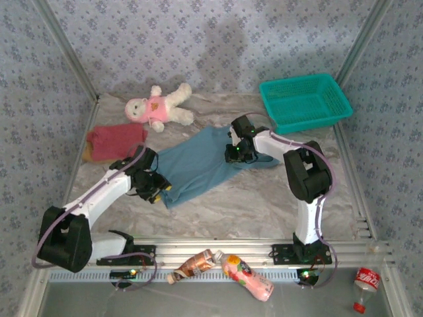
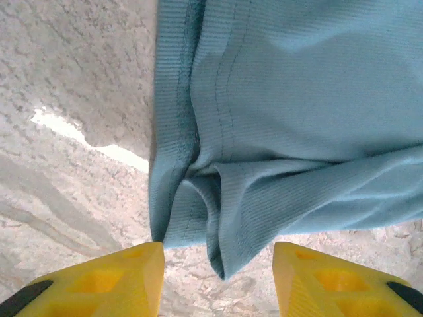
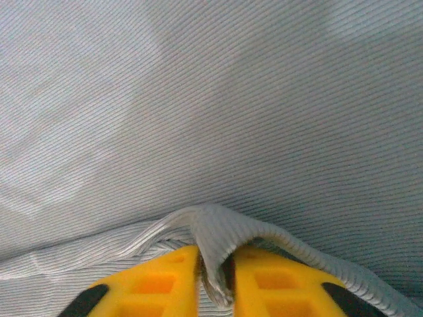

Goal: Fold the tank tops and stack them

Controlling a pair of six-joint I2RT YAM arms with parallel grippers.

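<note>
1. We see the left end effector (image 1: 157, 190) low over the bench (image 1: 264, 208), at the near corner of the dusty blue tank top (image 1: 198, 165).
2. Its yellow fingers (image 2: 125, 281) stand well apart. A bunched corner of the blue cloth lies just ahead of them and reaches into the gap. It touches neither finger that we can see, so this end effector holds nothing.
3. The right end effector (image 1: 232, 153) sits on the far end of the same top, across the garment from the left one.
4. In the right wrist view its fingers (image 3: 158, 281) are almost together, with a narrow raised ridge of the ribbed blue cloth pinched between them.
5. The blue top lies spread on the bench between the two end effectors, wrinkled at both ends.
6. Beyond the left end effector and to its left, the dark red tank top (image 1: 119, 139) lies flat. The tan-brown tank top (image 1: 87, 153) shows at its edge beneath it.
7. The plush doll (image 1: 158, 107) lies beyond that pair. The teal basket (image 1: 301, 82) stands well beyond the right end effector, to its right.
</note>
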